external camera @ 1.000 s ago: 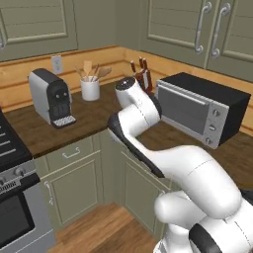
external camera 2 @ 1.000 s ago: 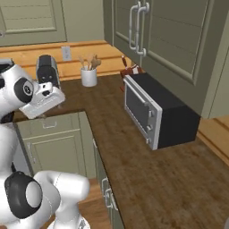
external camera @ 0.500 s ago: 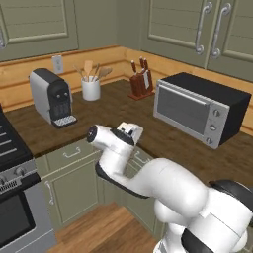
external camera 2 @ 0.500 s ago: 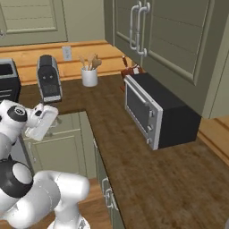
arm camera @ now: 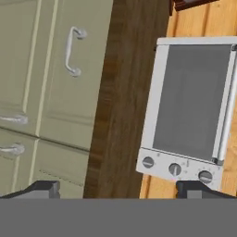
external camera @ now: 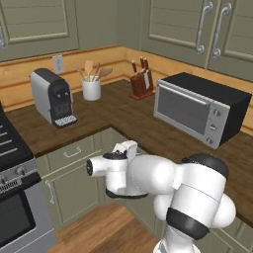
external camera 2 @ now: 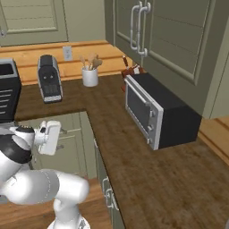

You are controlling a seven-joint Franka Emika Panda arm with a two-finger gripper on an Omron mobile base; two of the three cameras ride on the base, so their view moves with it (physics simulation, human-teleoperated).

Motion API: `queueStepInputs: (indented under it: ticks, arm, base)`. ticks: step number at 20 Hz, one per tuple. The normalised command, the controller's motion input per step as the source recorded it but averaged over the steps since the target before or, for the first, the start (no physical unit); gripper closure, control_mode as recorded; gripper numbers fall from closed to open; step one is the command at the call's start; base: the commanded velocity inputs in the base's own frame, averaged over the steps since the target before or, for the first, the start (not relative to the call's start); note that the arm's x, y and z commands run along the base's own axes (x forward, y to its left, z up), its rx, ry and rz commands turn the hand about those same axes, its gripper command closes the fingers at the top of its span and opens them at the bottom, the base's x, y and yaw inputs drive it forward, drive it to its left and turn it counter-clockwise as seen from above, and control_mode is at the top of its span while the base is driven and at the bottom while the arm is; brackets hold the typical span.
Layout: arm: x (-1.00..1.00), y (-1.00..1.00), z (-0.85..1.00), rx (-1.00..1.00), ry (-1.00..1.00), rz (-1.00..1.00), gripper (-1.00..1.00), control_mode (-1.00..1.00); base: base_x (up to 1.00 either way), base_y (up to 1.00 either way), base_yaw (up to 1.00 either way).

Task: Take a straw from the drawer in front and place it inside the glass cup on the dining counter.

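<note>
The gripper [arm camera: 118, 189] stands wide, its 2 fingertips [arm camera: 44, 189] far apart and holding nothing. It sits higher than the worktop [external camera: 123, 118] edge, before the green cabinet fronts. The drawer [arm camera: 65, 69] is shut, its bar handle [arm camera: 71, 51] lengthwise along the front. Beyond, on the worktop, stands the toaster oven [external camera: 200, 111]; the straw is not visible.

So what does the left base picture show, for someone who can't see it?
A white robot arm bends low in front of sage-green cabinet drawers, all shut. On the dark wood worktop behind it sit a coffee machine, a white crock of wooden spoons, a knife block and a toaster oven.
</note>
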Motion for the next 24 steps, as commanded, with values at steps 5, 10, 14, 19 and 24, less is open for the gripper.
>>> queueStepInputs:
  ticks: [5,10,14,19,24]
  arm:
    - [0.18,-0.21,-0.43,-0.17,-0.09,0.0,-1.0,-1.0]
    - [0.14,-0.26,-0.35,-0.08,-0.11,0.0,-1.0,-1.0]
    - [0.12,-0.21,-0.33,-0.06,-0.09,0.0,-1.0,-1.0]
    - [0.14,-0.18,-0.25,-0.05,-0.1,0.0,-1.0,-1.0]
    - [0.2,-0.11,-0.1,0.0,-0.1,0.0,-1.0,-1.0]
  base:
    - [0.0,0.0,0.0]
    - [0.0,0.0,0.0]
    - [0.0,0.0,0.0]
    - [0.0,0.0,0.0]
    - [0.0,0.0,0.0]
